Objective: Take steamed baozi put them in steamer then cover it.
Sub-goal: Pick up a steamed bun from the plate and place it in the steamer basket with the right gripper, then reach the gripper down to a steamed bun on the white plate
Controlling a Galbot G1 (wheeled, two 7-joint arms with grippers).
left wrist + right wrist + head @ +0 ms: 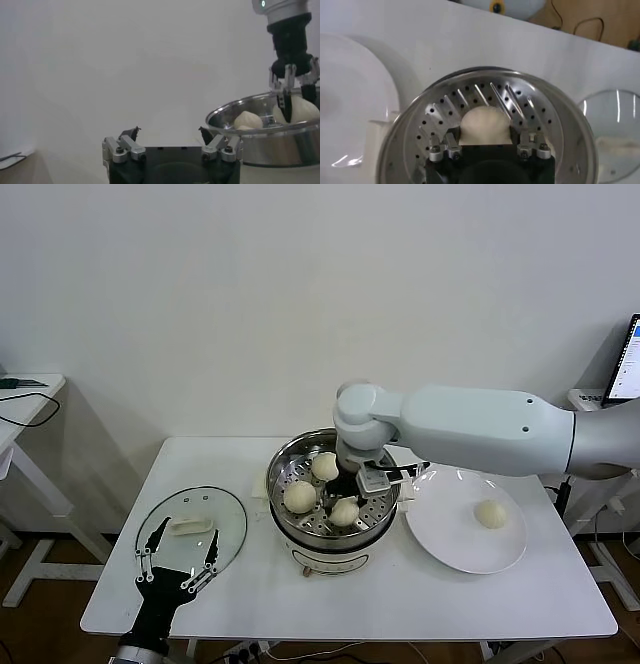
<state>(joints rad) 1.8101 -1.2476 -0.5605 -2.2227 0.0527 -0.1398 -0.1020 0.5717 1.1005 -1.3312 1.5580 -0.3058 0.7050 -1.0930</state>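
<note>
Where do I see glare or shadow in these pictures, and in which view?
Head view: soft shadow under the right arm falls on the plate. Right wrist view: bright streaks on the steamer tray, reflections on the cover. Left wrist view: wall washed out, steamer rim shiny.

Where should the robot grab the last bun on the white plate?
Probably from straight above, closing the fingers across its round middle. The bun sits alone on the flat plate, so nothing blocks its sides. It looks soft, so a gentle squeeze seems best.
</note>
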